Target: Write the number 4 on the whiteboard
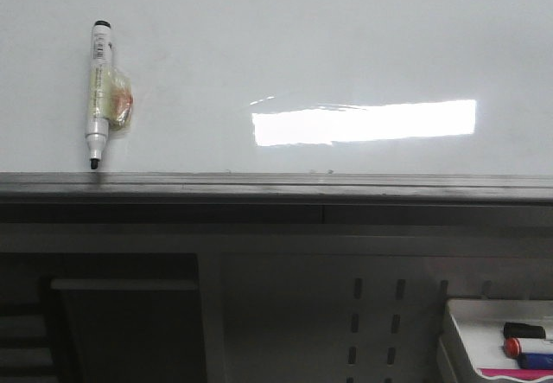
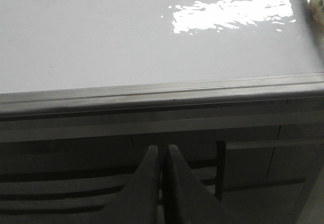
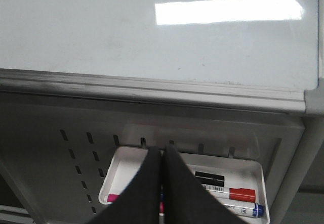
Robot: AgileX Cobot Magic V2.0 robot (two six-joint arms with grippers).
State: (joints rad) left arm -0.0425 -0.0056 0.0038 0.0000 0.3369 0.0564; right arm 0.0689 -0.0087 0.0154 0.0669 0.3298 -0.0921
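The whiteboard (image 1: 276, 46) is a glossy white board with a grey edge rail (image 1: 276, 184) and a bright rectangular reflection. No number 4 shows on it. A white marker with a black tip (image 1: 98, 93), wrapped in clear tape, lies on the board at the left, tip toward the rail. My left gripper (image 2: 162, 148) is shut and empty below the rail. My right gripper (image 3: 162, 148) is shut and empty above a small white tray (image 3: 121, 163) of markers. Neither gripper shows in the front view.
The white tray (image 1: 467, 322) at the lower right holds a black, a red (image 3: 238, 194) and a blue marker (image 3: 243, 209), plus something pink (image 3: 112, 197). A grey perforated panel (image 1: 371, 314) runs below the rail. A dark opening (image 1: 121, 331) is at lower left.
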